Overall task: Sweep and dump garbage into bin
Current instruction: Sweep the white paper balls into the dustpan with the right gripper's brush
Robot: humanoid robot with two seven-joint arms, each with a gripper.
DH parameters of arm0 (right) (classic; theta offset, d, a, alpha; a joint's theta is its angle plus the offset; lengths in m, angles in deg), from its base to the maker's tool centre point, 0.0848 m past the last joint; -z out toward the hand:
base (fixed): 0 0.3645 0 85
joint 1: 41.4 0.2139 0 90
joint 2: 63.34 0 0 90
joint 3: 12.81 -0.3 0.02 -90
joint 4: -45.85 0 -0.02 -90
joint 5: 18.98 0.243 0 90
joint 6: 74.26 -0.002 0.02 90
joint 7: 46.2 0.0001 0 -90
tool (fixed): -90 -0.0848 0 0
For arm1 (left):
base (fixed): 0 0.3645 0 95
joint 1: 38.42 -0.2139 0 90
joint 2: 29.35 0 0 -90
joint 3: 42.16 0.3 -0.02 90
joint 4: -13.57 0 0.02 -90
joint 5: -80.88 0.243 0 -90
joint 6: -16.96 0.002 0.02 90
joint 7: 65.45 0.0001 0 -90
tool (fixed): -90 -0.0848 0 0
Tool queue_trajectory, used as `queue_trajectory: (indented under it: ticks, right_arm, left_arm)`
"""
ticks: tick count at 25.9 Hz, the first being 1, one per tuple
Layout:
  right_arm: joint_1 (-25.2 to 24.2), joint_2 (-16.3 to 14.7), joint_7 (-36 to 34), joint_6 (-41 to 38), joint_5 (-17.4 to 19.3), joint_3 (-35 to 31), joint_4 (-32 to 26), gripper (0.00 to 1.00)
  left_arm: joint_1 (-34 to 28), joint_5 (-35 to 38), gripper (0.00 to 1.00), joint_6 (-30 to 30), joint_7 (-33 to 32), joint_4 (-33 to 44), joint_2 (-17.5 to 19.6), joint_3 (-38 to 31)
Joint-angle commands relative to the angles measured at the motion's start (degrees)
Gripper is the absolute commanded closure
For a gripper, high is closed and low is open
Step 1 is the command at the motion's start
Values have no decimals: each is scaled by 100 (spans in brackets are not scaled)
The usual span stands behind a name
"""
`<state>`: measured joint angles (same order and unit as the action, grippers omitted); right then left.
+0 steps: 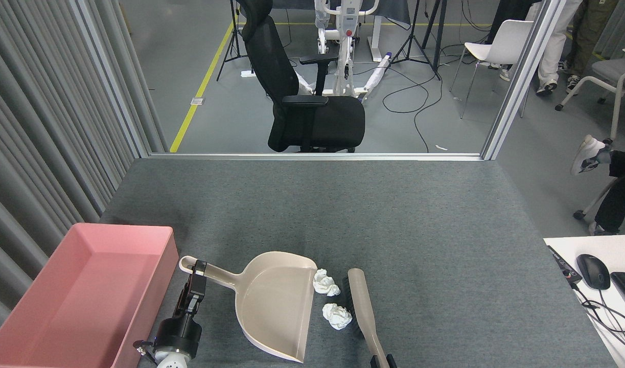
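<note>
Two crumpled white garbage wads lie on the grey mat: one (325, 283) by the dustpan's open mouth, the other (337, 315) just below it. A beige dustpan (276, 304) rests flat, its handle held by my left gripper (195, 276), which is shut on it. A beige brush (362, 312) with dark bristles stands against the right side of the lower wad; its handle runs to the bottom edge, where my right gripper (383, 362) is only partly in view around it. The pink bin (165, 271) sits at the lower left.
A white desk corner (557, 245) with a mouse (593, 271), keyboard and cables is at the lower right. Grey slatted panels line the left side. Beyond the mat's far edge stand a black office chair (312, 112), chairs and a person's legs.
</note>
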<state>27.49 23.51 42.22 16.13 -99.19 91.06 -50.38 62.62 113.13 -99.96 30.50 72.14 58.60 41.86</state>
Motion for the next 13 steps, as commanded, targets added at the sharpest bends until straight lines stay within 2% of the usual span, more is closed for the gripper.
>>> queue_trajectory:
  ticks: [1,9,13]
  right_arm:
    - [195,113,-1,14,6,125,166,100]
    - [748,446,-1,5,32,415,597,100]
    - [854,517,-1,66,41,662,764,100]
  left_arm:
    - [-75,0,90,11,-7,41,-6,-8]
    - [-224,0,90,37,-24,208,-59,1]
    - [-277,0,90,46,-68,348,-59,1]
